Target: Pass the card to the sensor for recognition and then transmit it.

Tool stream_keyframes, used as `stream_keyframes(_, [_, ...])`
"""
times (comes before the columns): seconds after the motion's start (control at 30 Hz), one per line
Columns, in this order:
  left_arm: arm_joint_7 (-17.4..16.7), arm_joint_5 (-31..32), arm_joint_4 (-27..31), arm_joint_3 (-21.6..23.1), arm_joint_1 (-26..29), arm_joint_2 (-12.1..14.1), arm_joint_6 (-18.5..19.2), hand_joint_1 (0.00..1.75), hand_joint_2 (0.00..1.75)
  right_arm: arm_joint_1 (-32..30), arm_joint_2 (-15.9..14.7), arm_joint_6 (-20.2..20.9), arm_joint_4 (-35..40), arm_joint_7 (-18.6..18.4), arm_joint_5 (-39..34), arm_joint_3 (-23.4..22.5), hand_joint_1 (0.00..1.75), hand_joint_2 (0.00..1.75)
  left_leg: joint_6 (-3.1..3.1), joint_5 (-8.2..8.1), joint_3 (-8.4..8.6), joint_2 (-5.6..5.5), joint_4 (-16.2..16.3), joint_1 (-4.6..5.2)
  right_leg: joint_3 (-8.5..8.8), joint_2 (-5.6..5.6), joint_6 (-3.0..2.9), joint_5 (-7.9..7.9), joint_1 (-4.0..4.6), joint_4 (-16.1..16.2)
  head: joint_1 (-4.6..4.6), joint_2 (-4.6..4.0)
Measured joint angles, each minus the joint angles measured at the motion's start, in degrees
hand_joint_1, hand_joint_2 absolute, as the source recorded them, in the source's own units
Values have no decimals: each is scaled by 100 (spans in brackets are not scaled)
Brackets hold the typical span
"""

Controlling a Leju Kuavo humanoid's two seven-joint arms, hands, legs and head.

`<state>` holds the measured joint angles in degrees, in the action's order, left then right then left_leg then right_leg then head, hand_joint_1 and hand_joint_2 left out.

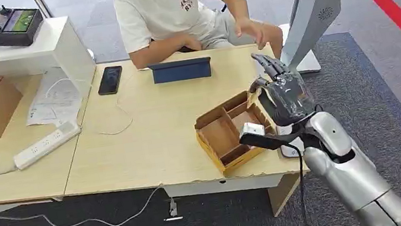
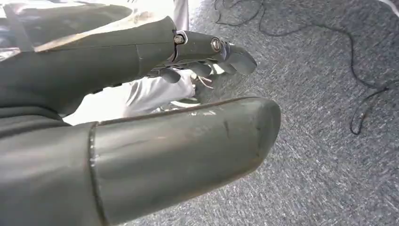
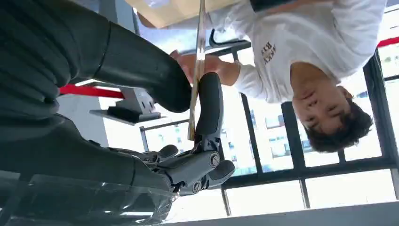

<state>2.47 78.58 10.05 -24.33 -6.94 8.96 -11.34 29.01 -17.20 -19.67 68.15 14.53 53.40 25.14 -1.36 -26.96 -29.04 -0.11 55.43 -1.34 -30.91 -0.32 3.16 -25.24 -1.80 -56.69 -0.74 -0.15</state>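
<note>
Thin pale card [image 3: 198,70], edge-on in the right wrist view, sits pinched between the thick thumb and a dark finger [image 3: 210,101] of the right hand [image 1: 281,96]. In the head view that hand is raised over the far right end of the light wooden surface [image 1: 148,139], just above the open compartmented cardboard box [image 1: 231,132] and near the foot of the grey slanted kiosk stand [image 1: 315,12].

Step in hand, by my read: pass the card to the seated person. Keep the pinch firm, card held out to them, approach slow.

Left hand [image 2: 207,56] hangs over grey carpet, fingers open, nothing held.

To receive the card: seated person in a white T-shirt [image 1: 170,6], one hand reaching close to the robot's fingers. Blue tablet [image 1: 181,70] and black phone [image 1: 110,79] lie well aside.
</note>
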Motion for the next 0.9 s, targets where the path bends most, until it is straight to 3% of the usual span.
stream_keyframes(0.23, [140, 155, 0, 63, -2, -11, -20, 0, 0, 495, 131, -39, -187, 398, 140, 0, 175, 175, 0, 0, -4, 0, -1, 0, 0, 0, 0, 0, 0, -1, 2, 0])
stream_keyframes(0.57, [273, 389, 0, 328, -12, -13, -135, 0, 0, 1817, 743, -378, -2084, 660, 372, 155, 175, 175, -2, 3, -9, -2, 0, 0, -6, -2, 0, 1, 0, -3, -2, 0])
stream_keyframes(0.83, [234, 441, 2, 474, -85, -26, -83, 0, 0, 2185, 1062, -376, -3138, 619, 490, 232, 175, 175, -2, 2, -16, -3, 0, 0, -13, -2, 0, 0, 0, -3, 0, 0])
stream_keyframes(0.87, [232, 442, 2, 479, -85, -31, -81, 0, 0, 2200, 1086, -376, -3194, 619, 490, 238, 171, 175, -2, 2, -17, -3, 0, 0, -15, -2, 0, 1, 0, -3, 0, 0])
stream_keyframes(0.9, [227, 442, 2, 481, -87, -31, -76, 0, 0, 2213, 1104, -376, -3268, 619, 487, 242, 155, 175, -2, 2, -16, -3, 0, -1, -16, -1, 0, 1, 1, -3, 2, 0])
